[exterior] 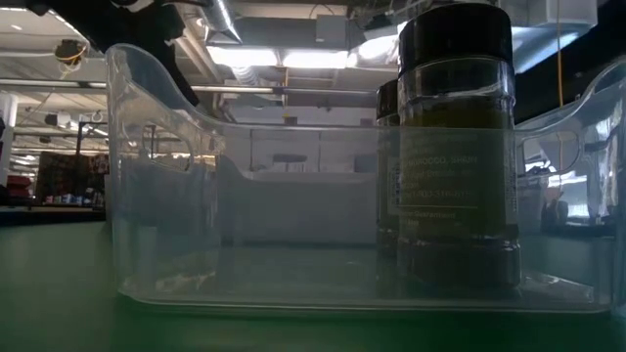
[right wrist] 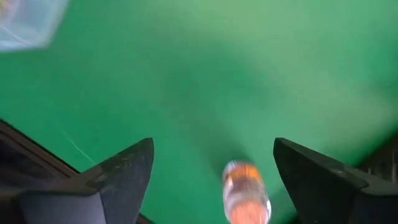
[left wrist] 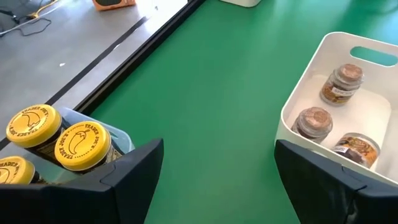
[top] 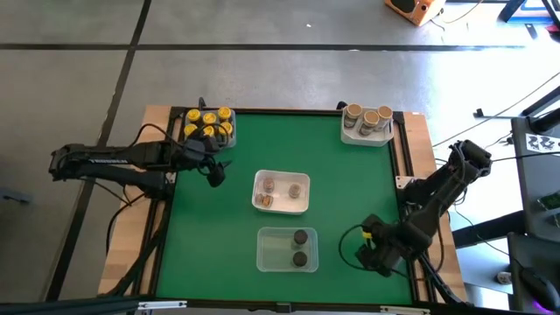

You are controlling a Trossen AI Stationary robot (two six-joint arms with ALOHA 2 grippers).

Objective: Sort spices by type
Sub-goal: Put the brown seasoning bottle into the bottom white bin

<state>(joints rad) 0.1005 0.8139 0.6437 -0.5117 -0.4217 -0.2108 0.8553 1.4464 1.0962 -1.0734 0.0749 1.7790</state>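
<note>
Beside the left gripper (top: 213, 171), just behind it at the table's far left corner, stood the yellow-lidded jars (top: 208, 124), all upright with their long axes vertical and lids facing up, packed close in a clear bin (top: 229, 138). From the left wrist view the yellow lids (left wrist: 82, 145) carried a chilli-pepper drawing and the words "TRADER JOE'S" around the rim. That claw hung released, its fingers (left wrist: 127, 177) spread wide with nothing between them but green mat (top: 332, 175).

Ahead of the same claw, toward the table's middle, sat a white bin (top: 281, 192) holding three brown-lidded jars (left wrist: 314, 122); two stood upright, and one (left wrist: 357, 149) lay tipped over with its printed label up, the writing too small to read.

Near the right gripper (top: 374, 248), toward the table's centre from it, a second clear bin (top: 287, 249) held two dark-lidded jars (top: 299, 247), upright; in the low view the nearer one (exterior: 456, 147) towered close to the lens, its label lettering faint and unreadable. Well beyond that claw, at the far right corner, three tan-lidded jars (top: 367, 116) stood upright in another white bin (top: 366, 136).

The right claw was also released, fingers (right wrist: 118, 177) parted over the mat. Between them, in its wrist view, showed a small blurred jar (right wrist: 246, 193) with an orange band; I could not tell its lie for certain.
</note>
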